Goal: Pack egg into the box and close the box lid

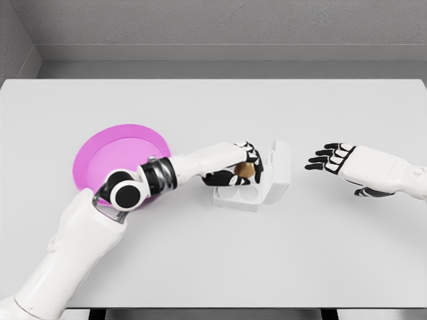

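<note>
White table (200, 267), grey walls (233, 20)

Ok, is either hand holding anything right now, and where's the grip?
The left hand holds the brown egg over the open box, fingers curled round its sides. The right hand is open, holding nothing.

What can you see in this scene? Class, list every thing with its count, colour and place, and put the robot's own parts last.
table: one, white, fills the view
plate: one, pink, left of centre on the table
box: one, white, centre of the table, lid open and upright on its right side
egg: one, brown, over the box, in the left hand
left hand: one, white and black, at the box, holding the egg
right hand: one, white and black, right of the box, fingers spread
</note>
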`<action>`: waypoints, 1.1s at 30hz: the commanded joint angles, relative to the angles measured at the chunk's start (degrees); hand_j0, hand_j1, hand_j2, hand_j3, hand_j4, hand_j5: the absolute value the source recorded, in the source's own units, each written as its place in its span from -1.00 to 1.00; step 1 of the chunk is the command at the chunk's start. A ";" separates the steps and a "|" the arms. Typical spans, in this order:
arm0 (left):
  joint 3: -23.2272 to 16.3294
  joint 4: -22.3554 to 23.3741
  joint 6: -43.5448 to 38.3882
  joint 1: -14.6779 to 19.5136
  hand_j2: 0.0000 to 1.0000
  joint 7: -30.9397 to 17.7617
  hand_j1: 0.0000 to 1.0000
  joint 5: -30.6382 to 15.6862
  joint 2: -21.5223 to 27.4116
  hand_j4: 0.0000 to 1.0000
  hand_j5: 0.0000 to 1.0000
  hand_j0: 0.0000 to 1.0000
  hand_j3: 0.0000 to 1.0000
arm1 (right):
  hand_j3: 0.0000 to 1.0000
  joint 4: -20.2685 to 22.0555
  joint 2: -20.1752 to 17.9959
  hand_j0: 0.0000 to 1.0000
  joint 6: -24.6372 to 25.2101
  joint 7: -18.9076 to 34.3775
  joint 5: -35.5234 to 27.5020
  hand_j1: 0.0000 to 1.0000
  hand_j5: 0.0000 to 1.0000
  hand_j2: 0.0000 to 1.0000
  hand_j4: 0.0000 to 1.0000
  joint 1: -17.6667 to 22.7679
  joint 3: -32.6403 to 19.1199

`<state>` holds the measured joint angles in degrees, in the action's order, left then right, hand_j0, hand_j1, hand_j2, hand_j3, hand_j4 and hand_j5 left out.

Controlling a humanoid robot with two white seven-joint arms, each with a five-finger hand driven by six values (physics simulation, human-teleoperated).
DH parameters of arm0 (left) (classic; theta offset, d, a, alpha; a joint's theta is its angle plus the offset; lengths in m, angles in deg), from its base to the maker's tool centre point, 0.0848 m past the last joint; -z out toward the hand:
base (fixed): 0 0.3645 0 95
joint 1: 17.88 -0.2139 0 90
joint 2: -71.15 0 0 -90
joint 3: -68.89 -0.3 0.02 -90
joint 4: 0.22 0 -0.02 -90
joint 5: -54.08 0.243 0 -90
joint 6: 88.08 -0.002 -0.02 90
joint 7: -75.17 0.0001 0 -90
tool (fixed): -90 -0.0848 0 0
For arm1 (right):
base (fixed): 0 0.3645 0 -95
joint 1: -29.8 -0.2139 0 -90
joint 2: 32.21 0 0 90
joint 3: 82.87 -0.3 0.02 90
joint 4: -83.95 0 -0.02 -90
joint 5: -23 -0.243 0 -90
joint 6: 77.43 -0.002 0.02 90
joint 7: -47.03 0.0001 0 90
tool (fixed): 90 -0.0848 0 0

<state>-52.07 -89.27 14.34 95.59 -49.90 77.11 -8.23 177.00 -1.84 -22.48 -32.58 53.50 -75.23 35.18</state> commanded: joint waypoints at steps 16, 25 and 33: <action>-0.24 -0.42 -0.03 -0.17 0.20 0.07 0.20 -0.44 0.27 0.20 0.20 0.20 0.20 | 1.00 0.03 -0.05 1.00 0.05 -0.03 -0.35 1.00 1.00 1.00 1.00 0.00 -0.02; 0.02 -0.50 -0.03 -0.17 0.39 0.07 0.39 -0.44 0.27 0.39 0.39 0.39 0.39 | 1.00 0.03 -0.13 1.00 0.05 -0.03 -0.35 1.00 1.00 1.00 1.00 0.00 -0.02; 0.37 -1.38 -0.03 -0.17 0.44 0.07 0.44 -0.44 0.45 0.44 0.44 0.44 0.44 | 1.00 0.03 -0.13 1.00 0.05 -0.03 -0.35 1.00 1.00 1.00 1.00 0.00 -0.11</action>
<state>-51.81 -90.13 14.36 95.41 -49.85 76.95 -7.82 176.97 -1.86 -22.48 -32.58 53.55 -75.23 35.11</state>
